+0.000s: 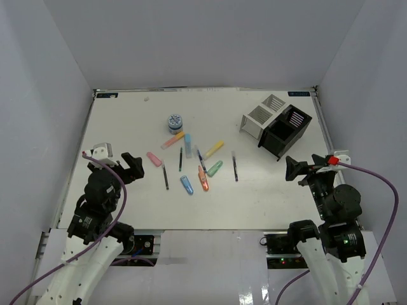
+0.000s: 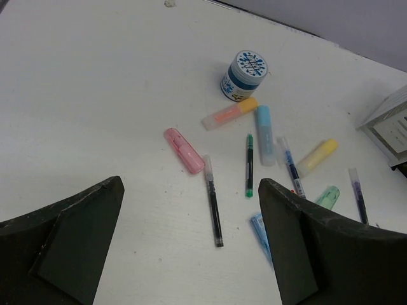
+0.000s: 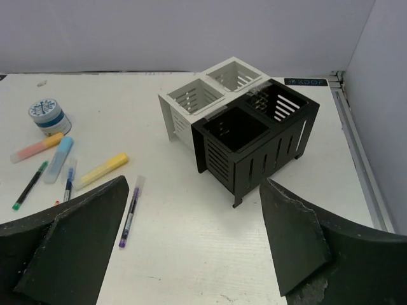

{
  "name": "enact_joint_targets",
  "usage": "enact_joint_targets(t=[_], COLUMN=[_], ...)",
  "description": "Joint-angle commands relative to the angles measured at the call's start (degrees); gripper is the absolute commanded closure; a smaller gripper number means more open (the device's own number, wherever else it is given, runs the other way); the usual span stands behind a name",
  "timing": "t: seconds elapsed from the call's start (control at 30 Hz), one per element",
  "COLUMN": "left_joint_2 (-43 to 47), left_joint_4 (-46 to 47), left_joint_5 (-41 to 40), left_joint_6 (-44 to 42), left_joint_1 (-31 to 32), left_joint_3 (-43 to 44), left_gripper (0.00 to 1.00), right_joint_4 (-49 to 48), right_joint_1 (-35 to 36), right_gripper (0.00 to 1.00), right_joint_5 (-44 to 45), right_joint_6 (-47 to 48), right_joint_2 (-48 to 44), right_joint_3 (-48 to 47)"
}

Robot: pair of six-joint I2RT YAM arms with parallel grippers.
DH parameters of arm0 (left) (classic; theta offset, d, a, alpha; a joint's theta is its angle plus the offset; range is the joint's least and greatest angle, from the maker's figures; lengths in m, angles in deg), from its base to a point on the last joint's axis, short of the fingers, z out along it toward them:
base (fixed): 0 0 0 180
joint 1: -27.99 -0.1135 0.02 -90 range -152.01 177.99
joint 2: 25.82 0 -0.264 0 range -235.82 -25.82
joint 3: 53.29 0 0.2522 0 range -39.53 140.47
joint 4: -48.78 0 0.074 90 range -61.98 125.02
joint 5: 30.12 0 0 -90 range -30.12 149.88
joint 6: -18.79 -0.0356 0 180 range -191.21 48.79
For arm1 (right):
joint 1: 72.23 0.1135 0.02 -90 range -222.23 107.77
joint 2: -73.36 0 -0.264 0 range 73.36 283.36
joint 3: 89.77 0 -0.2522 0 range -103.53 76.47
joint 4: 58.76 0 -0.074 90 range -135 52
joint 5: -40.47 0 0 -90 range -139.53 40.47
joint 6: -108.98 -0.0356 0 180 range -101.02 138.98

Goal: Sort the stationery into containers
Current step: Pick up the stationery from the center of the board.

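The stationery lies loose mid-table: a blue-white roll [image 1: 173, 122], pastel markers such as the pink one [image 1: 154, 159] and the yellow one [image 1: 214, 149], and thin pens [image 1: 166, 175]. The white container [image 1: 262, 115] and the black container [image 1: 285, 131] stand together at the back right. My left gripper [image 1: 116, 159] hovers open, left of the pile. Its wrist view shows a black pen [image 2: 213, 203] and the pink marker [image 2: 184, 150] just ahead of its empty jaws. My right gripper [image 3: 194, 184] is open and empty, facing the black container [image 3: 254, 143], with a purple pen [image 3: 131, 213] by its left finger.
Grey walls enclose the table on three sides. A raised rail [image 3: 359, 152] runs along the right edge, close to the containers. Bare white tabletop [image 1: 121, 121] lies left of the roll.
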Motion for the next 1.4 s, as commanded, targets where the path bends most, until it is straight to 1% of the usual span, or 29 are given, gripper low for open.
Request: enact_joint_targets(t=[0.0, 0.17, 0.2, 0.27, 0.37, 0.5, 0.53, 0.6, 0.63, 0.7, 0.73, 0.77, 0.93, 0.97, 1.07, 1.1, 1.17, 1.2, 1.3, 1.37], left_joint_2=[-0.3, -3.3, -4.8, -7.5, -10.9, -19.4, -24.1, -29.5, -34.9, -40.1, -44.6, -46.6, -56.5, -60.9, -68.4, -73.3, -78.1, -82.3, -89.4, -92.0], left_joint_4=[1.4, 1.5, 1.5, 1.4, 1.4, 1.8, 2.0, 2.3, 2.5, 2.8, 3.1, 3.2, 8.4, 8.7, 8.8, 8.8, 8.8, 8.8, 8.2, 8.3], left_joint_5=[-0.3, 0.8, 1.4, 1.9, 2.5, 4.6, 5.8, 7.9, 9.4, 9.6, 9.5, 9.9, 10.8, 10.9, 10.0, 9.8, 8.7, 7.9, 5.7, 4.4], left_joint_6=[0.6, 0.6, 0.7, 0.7, 1.5, 3.0, 3.4, 3.0, 2.4, 2.0, 1.8, 1.6, 1.8, 1.7, 2.0, 1.8, 1.7, 1.4, 0.8, 0.5], left_joint_1=[0.3, 0.3, 0.3, 0.3, 0.3, 0.3, 0.3, 0.3, 0.3, 0.3, 0.3, 0.3, 0.3, 0.3, 0.3, 0.3, 0.3, 0.3, 0.3, 0.3], left_joint_3=[-0.3, -0.2, 0.0, 0.4, 1.9, 6.4, 7.7, 11.9, 13.5, 18.0, 19.5, 22.5, 29.1, 30.7, 37.8, 41.4, 44.9, 46.6, 53.7, 55.7], left_gripper=[0.02, 0.02, 0.02, 0.02, 0.02, 0.02, 0.02, 0.02, 0.02, 0.02, 0.02, 0.02, 0.02, 0.02, 0.02, 0.02, 0.02, 0.02, 0.02, 0.02], right_joint_4=[-1.7, 2.5, 3.1, 4.8, 6.1, 6.3, 6.3, 6.4, 6.3, 6.3, 6.8, 7.0, 9.2, 9.2, 9.1, 9.0, 8.7, 8.3, 8.2, 8.2], right_joint_1=[0.2, 0.2, 0.2, 0.2, 0.2, 0.3, 0.2, 0.2, 0.2, 0.2, 0.2, 0.2, 0.2, 0.3, 0.3, 0.3, 0.3, 0.3, 0.3, 0.3], right_gripper=[0.10, 0.10, 0.10, 0.10, 0.10, 0.10, 0.10, 0.10, 0.10, 0.10, 0.10, 0.10, 0.10, 0.10, 0.10, 0.10, 0.10, 0.10, 0.10, 0.10], right_joint_5=[-1.0, -2.0, -5.3, -7.8, -7.1, -6.1, -4.9, -4.0, -3.9, -3.9, -3.8, -3.3, -2.1, -2.2, -3.5, -3.9, -5.1, -5.3, -6.1, -6.1], right_joint_6=[-1.0, -2.5, -1.5, -0.6, -1.7, -2.2, -2.3, -2.2, -2.2, -2.1, -2.0, -1.9, -1.6, -1.5, -1.4, -1.5, -1.5, -1.5, -1.4, -1.3], right_joint_2=[3.0, 9.2, 11.8, 14.3, 17.9, 19.9, 20.1, 20.1, 20.1, 20.2, 20.4, 20.8, 22.5, 22.7, 22.5, 22.5, 22.0, 21.8, 20.9, 20.2], right_joint_3=[-0.4, -4.0, -4.8, -7.1, -8.8, -9.2, -9.2, -9.1, -9.1, -9.2, -9.2, -9.4, -12.0, -12.0, -11.6, -11.4, -10.3, -9.9, -9.2, -8.9])
